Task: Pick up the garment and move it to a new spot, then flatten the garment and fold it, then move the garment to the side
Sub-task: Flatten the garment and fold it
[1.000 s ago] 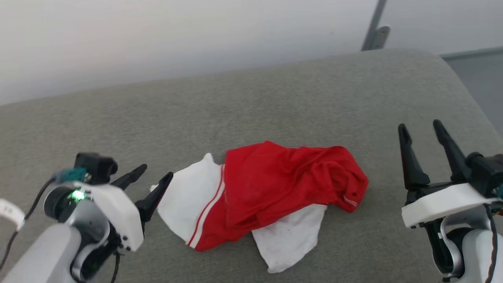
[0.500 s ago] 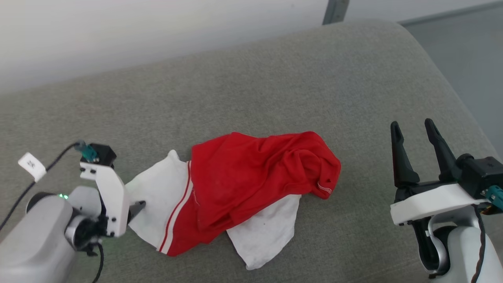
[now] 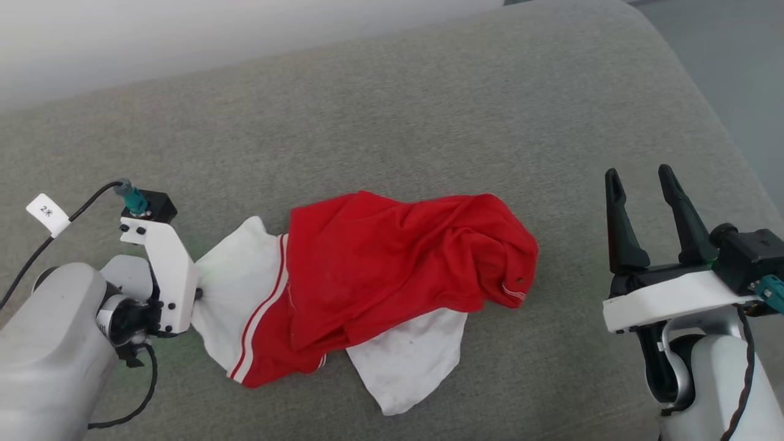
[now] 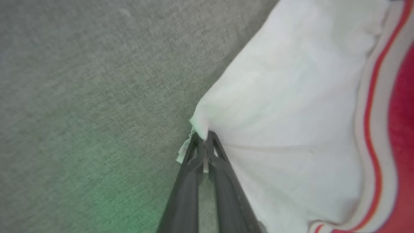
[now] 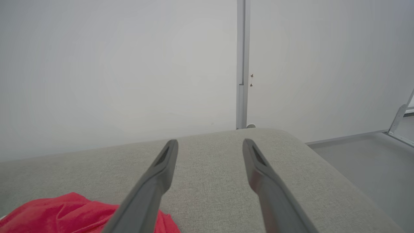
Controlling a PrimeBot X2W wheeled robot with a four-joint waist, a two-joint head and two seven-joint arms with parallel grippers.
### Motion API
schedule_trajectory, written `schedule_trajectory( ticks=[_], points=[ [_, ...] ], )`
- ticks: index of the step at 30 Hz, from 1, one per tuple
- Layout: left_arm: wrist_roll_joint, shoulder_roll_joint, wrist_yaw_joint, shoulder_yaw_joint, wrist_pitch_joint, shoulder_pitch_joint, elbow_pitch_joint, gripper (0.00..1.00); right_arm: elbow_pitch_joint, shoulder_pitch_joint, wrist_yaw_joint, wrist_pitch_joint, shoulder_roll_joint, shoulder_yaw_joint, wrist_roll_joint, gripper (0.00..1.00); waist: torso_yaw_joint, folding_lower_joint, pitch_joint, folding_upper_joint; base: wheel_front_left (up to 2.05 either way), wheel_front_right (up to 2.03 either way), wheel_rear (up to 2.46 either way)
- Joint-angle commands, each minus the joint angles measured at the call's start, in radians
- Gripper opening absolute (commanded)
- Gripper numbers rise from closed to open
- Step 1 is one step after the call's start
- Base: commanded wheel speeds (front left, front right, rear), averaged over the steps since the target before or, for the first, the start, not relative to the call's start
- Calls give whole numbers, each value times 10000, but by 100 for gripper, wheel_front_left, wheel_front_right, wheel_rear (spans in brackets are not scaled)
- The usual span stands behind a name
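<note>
The garment [image 3: 392, 269] lies crumpled on the grey cushion, a red body with white sleeves and red-and-white trim. One white sleeve [image 3: 236, 288] points toward my left arm. In the left wrist view my left gripper [image 4: 203, 137] is shut on the edge of that white sleeve [image 4: 291, 113], its dark fingers pinching a fold of cloth. In the head view its fingers are hidden behind the white wrist bracket [image 3: 168, 272]. My right gripper [image 3: 640, 184] stands open at the right, apart from the garment, fingers pointing up. The right wrist view shows a red bit of garment [image 5: 64, 213] at the lower left.
The grey upholstered cushion [image 3: 429, 122] fills most of the head view, with its rounded right edge [image 3: 729, 141] dropping to a grey floor. A pale wall [image 5: 113, 64] with a metal strip [image 5: 241, 64] stands behind. A black cable with a white tag [image 3: 46, 211] trails off my left wrist.
My left gripper has moved in onto the white sleeve and shut on its edge. The head camera has tilted down, shifting the whole picture. The right gripper has sunk a little, still open.
</note>
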Motion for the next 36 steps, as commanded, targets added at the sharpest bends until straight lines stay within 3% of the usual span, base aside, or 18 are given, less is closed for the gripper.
schedule_trajectory(
  ticks=[1,12,18,21,25,26,27,28,36],
  points=[
    [76,-464,-39,-569,125,923,560,0,27,-135,-3,-79,28,-23,70,100,142,0,38,-1,0,0,0],
    [-54,1127,231,453,-745,184,-380,0,-130,-28,-3,15,23,-495,-195,100,1105,0,-214,-1,0,0,0],
    [-264,2134,728,885,-779,743,-741,0,-239,41,-5,163,17,-554,-280,100,1528,0,-329,-1,0,0,0],
    [-506,2329,952,1035,-755,1169,-784,0,-215,56,-5,200,22,-565,-314,100,1713,0,-380,-1,0,0,0],
    [-810,2178,1104,1199,-878,1615,-789,0,-144,135,-5,262,18,-544,-324,100,1920,0,-473,-1,0,0,0],
    [-824,2174,1094,1179,-930,1700,-818,9,-119,151,-5,284,18,-538,-358,100,1957,0,-508,-1,0,0,0],
    [-804,2168,1081,1172,-994,1709,-891,49,-98,162,-5,300,20,-520,-374,100,1990,0,-546,-1,0,0,0],
    [-826,2145,1079,1199,-1052,1675,-978,100,-75,173,-5,290,20,-513,-375,100,2021,0,-589,-1,0,0,0],
    [-608,2191,1246,1043,-581,1063,-2590,100,-63,385,-5,410,20,-440,-393,100,2131,0,-979,-1,0,0,0]
  ],
)
